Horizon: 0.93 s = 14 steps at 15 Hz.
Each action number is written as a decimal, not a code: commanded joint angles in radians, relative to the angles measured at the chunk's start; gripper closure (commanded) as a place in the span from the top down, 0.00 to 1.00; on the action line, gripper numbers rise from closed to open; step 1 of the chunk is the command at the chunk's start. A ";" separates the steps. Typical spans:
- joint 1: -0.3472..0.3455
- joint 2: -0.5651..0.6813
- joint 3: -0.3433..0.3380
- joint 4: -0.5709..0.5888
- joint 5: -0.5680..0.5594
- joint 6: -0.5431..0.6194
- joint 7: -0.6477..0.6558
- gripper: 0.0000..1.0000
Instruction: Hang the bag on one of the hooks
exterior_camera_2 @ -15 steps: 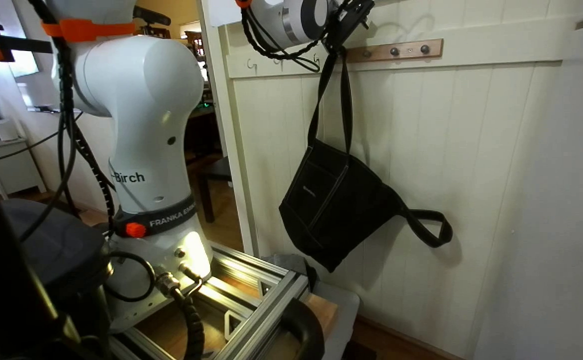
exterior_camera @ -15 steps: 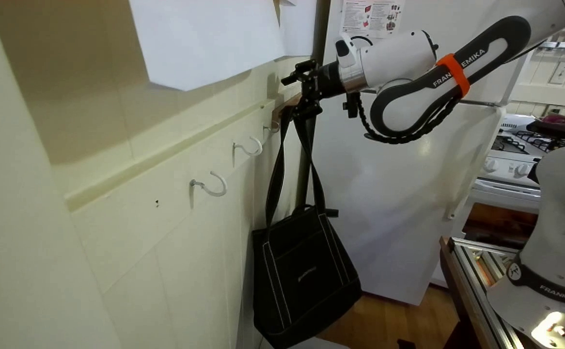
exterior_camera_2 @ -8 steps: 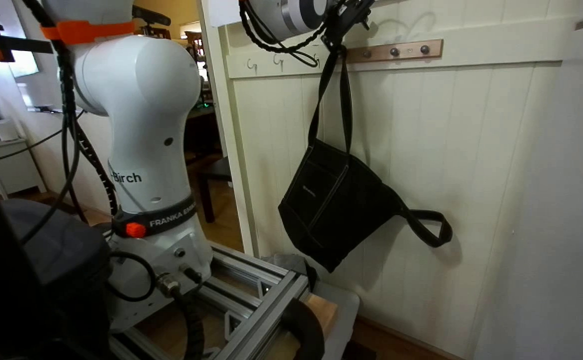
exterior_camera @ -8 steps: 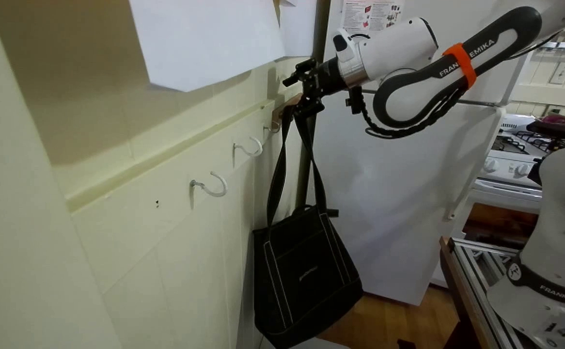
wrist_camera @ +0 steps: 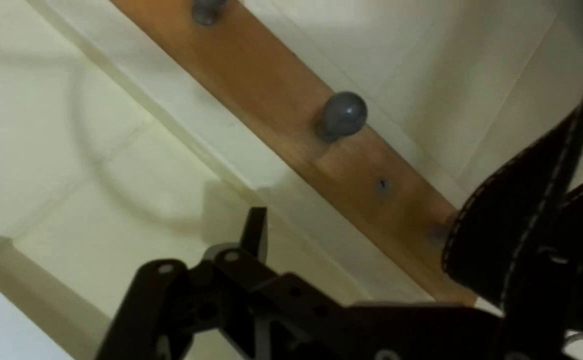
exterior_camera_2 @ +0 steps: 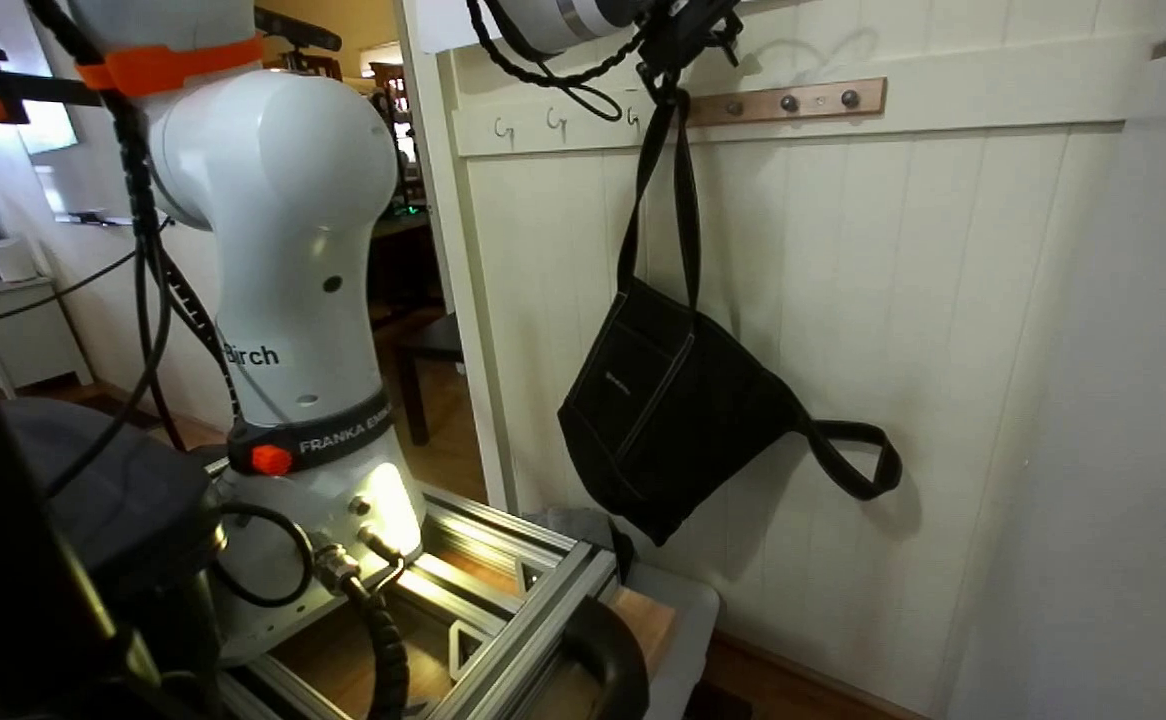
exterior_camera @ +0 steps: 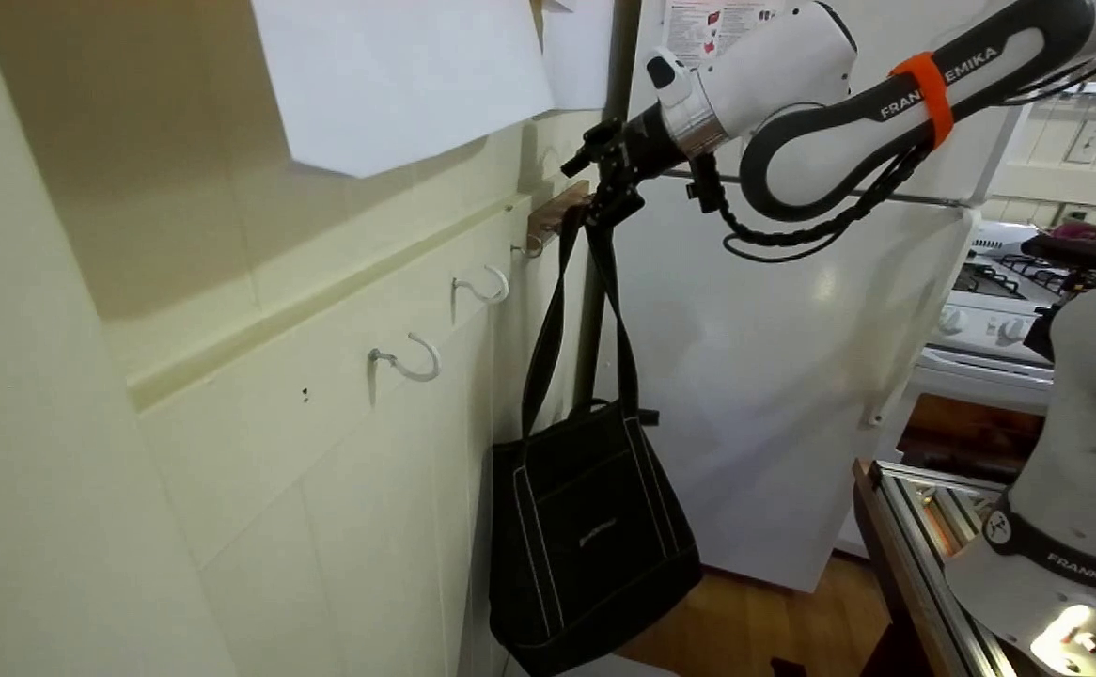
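The bag (exterior_camera: 604,527), black and soft, hangs against the wall by its long straps (exterior_camera_2: 687,200) in both exterior views. Above it, a tan wooden rail (exterior_camera_2: 818,93) carries the hooks, dark round knobs such as the middle knob (exterior_camera_2: 789,103). My gripper (exterior_camera_2: 698,70) is at the rail's near end, its jaws wide apart. In the wrist view the strap (wrist_camera: 501,220) covers much of the right finger and partly hides a knob. One finger (wrist_camera: 256,230) stands free at the left. Whether the knob or the finger bears the straps, I cannot tell.
White wire hooks (exterior_camera: 407,357) are fixed to the wall beside the wooden rail. White paper (exterior_camera: 398,85) hangs on the wall above. A white fridge (exterior_camera: 745,376) stands close to the bag, and the metal frame (exterior_camera_2: 533,620) of the robot's base is below.
The arm has drawn slightly back and tilted, the gripper shifting a little away from the wall. The strap tops have moved slightly with it; the bag's body hangs almost where it was.
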 commanded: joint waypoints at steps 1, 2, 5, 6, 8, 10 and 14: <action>0.019 -0.069 0.010 -0.025 0.025 -0.095 0.024 1.00; 0.016 -0.074 0.014 -0.028 0.023 -0.106 0.030 1.00; 0.003 -0.078 0.022 -0.029 0.016 -0.070 0.054 1.00; 0.002 -0.080 0.023 -0.028 0.017 -0.064 0.063 1.00; -0.017 -0.087 0.040 -0.026 0.010 -0.067 0.097 1.00; -0.035 -0.097 0.049 -0.020 -0.028 -0.088 0.165 1.00; -0.245 -0.110 0.208 -0.017 -0.086 -0.072 0.306 1.00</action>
